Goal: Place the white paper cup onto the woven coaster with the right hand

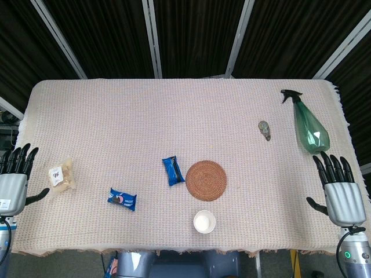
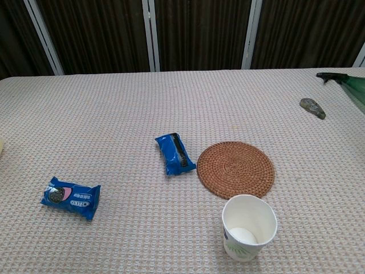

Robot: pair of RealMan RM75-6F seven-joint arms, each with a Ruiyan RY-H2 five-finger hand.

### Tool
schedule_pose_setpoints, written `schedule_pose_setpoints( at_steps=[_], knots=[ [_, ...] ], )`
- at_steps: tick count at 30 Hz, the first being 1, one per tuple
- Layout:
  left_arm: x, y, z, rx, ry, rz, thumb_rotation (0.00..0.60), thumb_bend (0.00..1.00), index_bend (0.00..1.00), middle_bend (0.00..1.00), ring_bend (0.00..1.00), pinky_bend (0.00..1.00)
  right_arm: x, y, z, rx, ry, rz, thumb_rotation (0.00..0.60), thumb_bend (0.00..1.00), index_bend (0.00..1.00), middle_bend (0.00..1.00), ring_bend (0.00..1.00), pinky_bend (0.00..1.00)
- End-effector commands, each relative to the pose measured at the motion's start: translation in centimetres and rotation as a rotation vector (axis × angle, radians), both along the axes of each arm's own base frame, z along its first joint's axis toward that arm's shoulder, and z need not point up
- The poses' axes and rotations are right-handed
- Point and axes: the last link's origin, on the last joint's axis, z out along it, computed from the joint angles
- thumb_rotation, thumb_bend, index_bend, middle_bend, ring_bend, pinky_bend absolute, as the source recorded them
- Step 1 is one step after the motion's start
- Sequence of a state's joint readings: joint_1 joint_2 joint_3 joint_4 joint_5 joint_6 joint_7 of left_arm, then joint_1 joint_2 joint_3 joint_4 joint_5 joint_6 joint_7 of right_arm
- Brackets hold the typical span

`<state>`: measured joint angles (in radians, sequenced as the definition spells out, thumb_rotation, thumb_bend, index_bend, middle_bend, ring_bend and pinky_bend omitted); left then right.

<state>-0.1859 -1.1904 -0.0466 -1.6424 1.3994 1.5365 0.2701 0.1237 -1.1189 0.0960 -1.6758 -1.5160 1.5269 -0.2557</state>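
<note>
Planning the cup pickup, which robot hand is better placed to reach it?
Right. The white paper cup stands nearer the right robot hand; the left robot hand is farther, past two blue snack packets.

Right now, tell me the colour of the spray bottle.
The spray bottle is translucent green with a black trigger head, clearest in the head view.

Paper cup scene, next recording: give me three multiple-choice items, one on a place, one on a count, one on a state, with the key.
1. Where is the white paper cup?
A. on the woven coaster
B. on the cloth, nearer the robot than the coaster
C. beside the spray bottle

2. How many blue snack packets?
A. one
B. two
C. three

3. The right hand is:
A. holding the cup
B. pressing the coaster
C. empty, fingers apart

Key: B, the cup stands apart from the woven coaster; B, one blue packet beside the coaster, another further left; C, it hangs at the table's right edge.
</note>
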Motion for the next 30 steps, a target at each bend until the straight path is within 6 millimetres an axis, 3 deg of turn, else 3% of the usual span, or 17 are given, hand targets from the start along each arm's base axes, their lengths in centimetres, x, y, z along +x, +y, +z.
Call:
schedule_pose_setpoints(
  at_steps=[1,6,10,15,19,30],
  knots=[
    [-0.1,0.0,0.0,-0.004,-0.001,0.002,0.6,0.0,0.0,0.0,0.0,0.0,0.0,0.0,0.0,-0.001,-0.003,-0.001,0.6,0.0,0.0,0.0,0.0,0.0],
    [0.0,-0.1,0.1,-0.011,-0.006,0.008,0.6,0.0,0.0,0.0,0.0,0.0,0.2,0.2,-0.2,0.023,-0.013,0.007,0.6,0.0,0.0,0.0,0.0,0.0],
    [0.4,-0.3,0.4,-0.011,-0.012,-0.003,0.6,0.0,0.0,0.0,0.0,0.0,1.1,0.8,-1.7,0.156,-0.063,0.035,0.6,0.0,0.0,0.0,0.0,0.0],
    [1.1,-0.5,0.8,-0.013,-0.007,-0.031,0.6,0.0,0.0,0.0,0.0,0.0,3.6,0.9,-4.5,0.442,-0.142,0.157,0.6,0.0,0.0,0.0,0.0,0.0],
    [1.6,-0.2,0.9,-0.009,-0.003,-0.038,0.6,0.0,0.0,0.0,0.0,0.0,6.1,0.0,-6.9,0.623,-0.093,0.3,0.6,0.0,0.0,0.03,0.0,0.0],
    [1.4,0.5,0.8,-0.019,-0.002,-0.005,0.6,0.0,0.0,0.0,0.0,0.0,12.3,-1.8,-13.1,0.828,0.078,0.499,0.6,0.0,0.0,0.07,0.02,0.0]
  ],
)
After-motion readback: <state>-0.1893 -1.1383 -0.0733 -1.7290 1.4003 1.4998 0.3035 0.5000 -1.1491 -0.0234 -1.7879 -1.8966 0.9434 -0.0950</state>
